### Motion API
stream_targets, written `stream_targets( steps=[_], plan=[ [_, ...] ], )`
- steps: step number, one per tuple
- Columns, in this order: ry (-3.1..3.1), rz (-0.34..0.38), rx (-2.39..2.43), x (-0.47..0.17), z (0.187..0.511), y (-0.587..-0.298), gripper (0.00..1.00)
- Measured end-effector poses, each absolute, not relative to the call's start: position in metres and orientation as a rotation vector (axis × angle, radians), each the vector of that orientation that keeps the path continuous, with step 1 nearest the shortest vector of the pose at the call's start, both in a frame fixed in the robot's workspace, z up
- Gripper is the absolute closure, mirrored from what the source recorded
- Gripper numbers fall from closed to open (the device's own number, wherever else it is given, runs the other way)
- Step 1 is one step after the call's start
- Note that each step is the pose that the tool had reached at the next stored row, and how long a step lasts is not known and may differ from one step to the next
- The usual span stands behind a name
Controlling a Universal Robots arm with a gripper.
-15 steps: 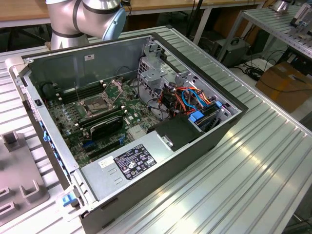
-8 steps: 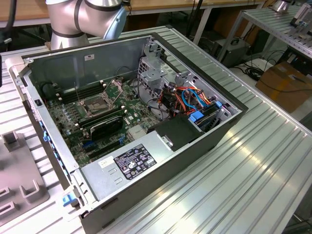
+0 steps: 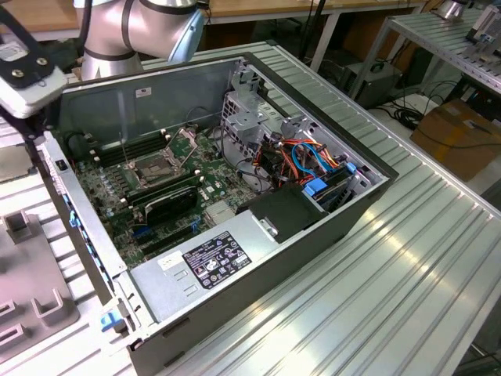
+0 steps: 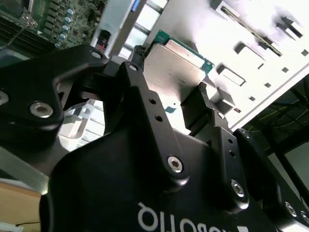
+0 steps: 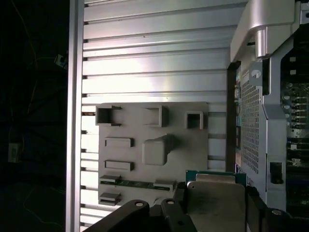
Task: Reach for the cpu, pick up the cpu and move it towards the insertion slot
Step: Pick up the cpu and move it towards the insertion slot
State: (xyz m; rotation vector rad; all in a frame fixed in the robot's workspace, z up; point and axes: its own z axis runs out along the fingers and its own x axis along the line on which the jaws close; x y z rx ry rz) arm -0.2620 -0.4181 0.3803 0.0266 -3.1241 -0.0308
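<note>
The cpu [image 4: 175, 65], a flat square chip with a dull silver face and green edge, sits between my gripper's [image 4: 169, 83] black fingers [image 4: 199, 105]. In the first wrist view the cpu [image 5: 215, 203] is clamped on two opposite edges by the gripper [image 5: 216, 209], above the grey fixture plate [image 5: 125, 121]. In the exterior view my wrist head [image 3: 23, 74] hangs outside the computer case, beyond its wall at the exterior view's left. The insertion slot [image 3: 160, 166], a square socket with its metal frame flipped open, lies on the motherboard inside the case, well apart from the cpu.
The open computer case [image 3: 368, 196] lies on a ribbed aluminium table [image 3: 376, 298]. Inside are a black card [image 3: 168, 202], memory slots [image 3: 106, 149], a labelled grey power supply [image 3: 211, 262] and a drive cage with cables [image 3: 305, 160]. The case wall [image 3: 82, 227] stands between gripper and socket.
</note>
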Motion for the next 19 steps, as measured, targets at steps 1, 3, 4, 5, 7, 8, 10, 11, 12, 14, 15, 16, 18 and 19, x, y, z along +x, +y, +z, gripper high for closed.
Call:
stream_targets(
  steps=[1,3,4,5,7,8,10,11,12,14,15,16,18,19],
  plan=[
    [-3.124,-0.03,0.026,-0.252,0.379,-0.418,0.45],
    [-3.124,-0.03,0.027,-0.241,0.378,-0.417,0.45],
    [-3.124,-0.03,0.027,-0.237,0.378,-0.417,0.45],
    [-3.124,-0.03,0.026,-0.231,0.378,-0.416,0.45],
    [-3.124,-0.03,0.026,-0.221,0.377,-0.415,0.45],
    [-3.124,-0.03,0.027,-0.214,0.376,-0.413,0.45],
    [-3.123,-0.03,0.026,-0.203,0.374,-0.409,0.45],
    [-3.122,-0.03,0.026,-0.2,0.374,-0.408,0.45],
    [-3.12,-0.03,0.027,-0.188,0.372,-0.405,0.45],
    [-3.117,-0.03,0.027,-0.166,0.368,-0.399,0.45],
    [-3.116,-0.03,0.026,-0.158,0.367,-0.396,0.45],
    [-3.115,-0.03,0.026,-0.148,0.366,-0.393,0.45],
    [-3.115,-0.03,0.026,-0.138,0.365,-0.389,0.45],
    [-3.115,-0.03,0.026,-0.135,0.364,-0.388,0.45]
  ],
)
